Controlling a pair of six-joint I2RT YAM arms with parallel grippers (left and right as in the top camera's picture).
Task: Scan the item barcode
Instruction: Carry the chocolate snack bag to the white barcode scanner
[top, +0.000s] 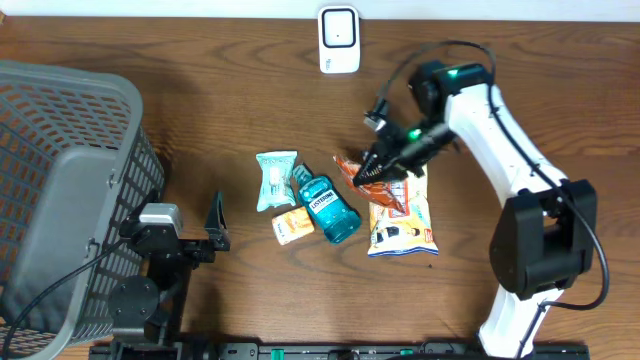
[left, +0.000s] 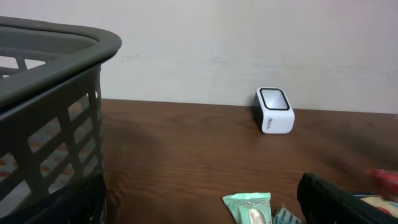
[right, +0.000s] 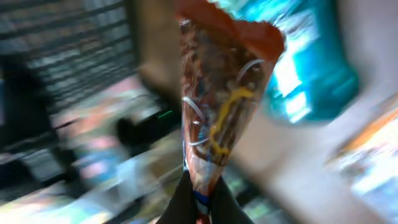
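My right gripper (top: 372, 172) is shut on the bottom edge of an orange-red snack bag (top: 352, 168), just right of the pile of items. In the right wrist view the bag (right: 221, 93) stands up from my shut fingers (right: 221, 202), and the background is blurred by motion. The white barcode scanner (top: 339, 40) stands at the table's far edge, and shows in the left wrist view too (left: 274, 110). My left gripper (top: 215, 224) is open and empty, left of the pile and pointing toward the scanner.
A grey basket (top: 60, 190) fills the left side. On the table lie a green packet (top: 276, 180), a blue mouthwash bottle (top: 327, 207), a small orange box (top: 292, 226) and a white-and-yellow snack bag (top: 402, 215).
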